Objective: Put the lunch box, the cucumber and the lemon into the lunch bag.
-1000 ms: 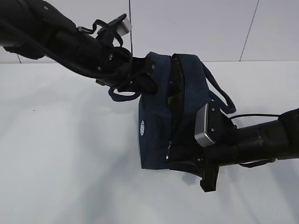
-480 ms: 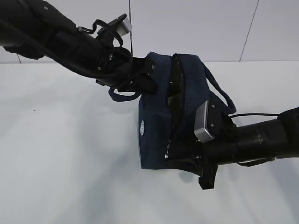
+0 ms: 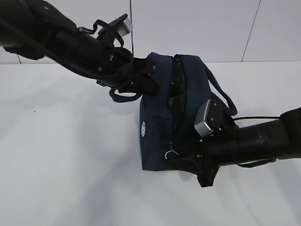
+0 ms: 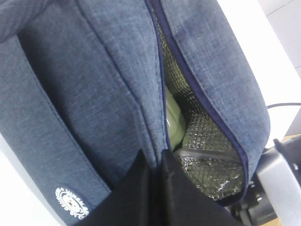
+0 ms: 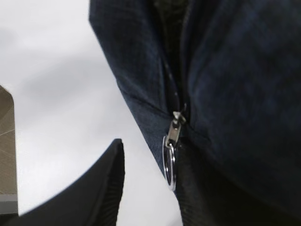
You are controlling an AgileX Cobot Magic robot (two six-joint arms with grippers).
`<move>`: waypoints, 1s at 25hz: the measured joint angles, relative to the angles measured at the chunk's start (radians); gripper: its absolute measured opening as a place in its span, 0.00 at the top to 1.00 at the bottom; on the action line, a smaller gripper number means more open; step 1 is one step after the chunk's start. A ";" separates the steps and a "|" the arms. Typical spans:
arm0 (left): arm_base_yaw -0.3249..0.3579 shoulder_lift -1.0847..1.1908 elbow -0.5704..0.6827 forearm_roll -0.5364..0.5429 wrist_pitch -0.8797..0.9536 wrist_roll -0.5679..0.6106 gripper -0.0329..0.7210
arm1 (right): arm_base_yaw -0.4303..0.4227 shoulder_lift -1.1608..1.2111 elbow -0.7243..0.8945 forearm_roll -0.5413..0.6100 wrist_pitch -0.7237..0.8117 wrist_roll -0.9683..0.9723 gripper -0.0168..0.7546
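Left wrist view, lunch bag (image 4: 94, 94) unzipped, pale green lunch box (image 4: 173, 123) inside, both tools' states unclear

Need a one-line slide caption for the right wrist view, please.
Right gripper open beside the lunch bag, its zipper slider and metal ring pull hanging free.

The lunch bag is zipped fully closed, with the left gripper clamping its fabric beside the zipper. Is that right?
Not quite. The lunch bag is still unzipped: the left wrist view shows the zipper gaping over silver lining and something pale green inside. The left gripper does clamp the fabric beside the zipper.
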 joint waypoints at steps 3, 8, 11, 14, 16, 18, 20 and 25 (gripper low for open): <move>0.000 0.000 0.000 0.000 0.000 0.000 0.96 | 0.000 0.002 -0.002 0.000 -0.001 0.004 0.61; 0.000 0.000 0.000 0.000 0.000 0.000 0.96 | 0.000 0.050 -0.010 0.000 0.011 0.006 0.61; 0.000 0.000 0.000 0.000 0.000 0.000 0.96 | 0.000 0.065 -0.010 0.000 0.061 0.003 0.61; 0.000 0.000 0.000 0.000 0.000 0.000 0.96 | 0.000 0.066 -0.012 0.000 0.072 -0.006 0.61; 0.000 0.000 0.000 0.000 0.000 0.000 0.96 | 0.000 0.066 -0.014 0.000 0.070 -0.010 0.61; 0.000 0.000 0.000 0.000 0.000 0.000 0.96 | 0.000 0.067 -0.025 0.000 0.066 -0.011 0.61; 0.000 0.000 0.000 0.000 0.000 0.000 0.96 | 0.000 0.070 -0.041 -0.002 0.064 -0.013 0.61; 0.000 0.000 -0.002 0.000 0.000 0.000 0.96 | 0.000 0.070 -0.064 -0.003 0.063 -0.013 0.61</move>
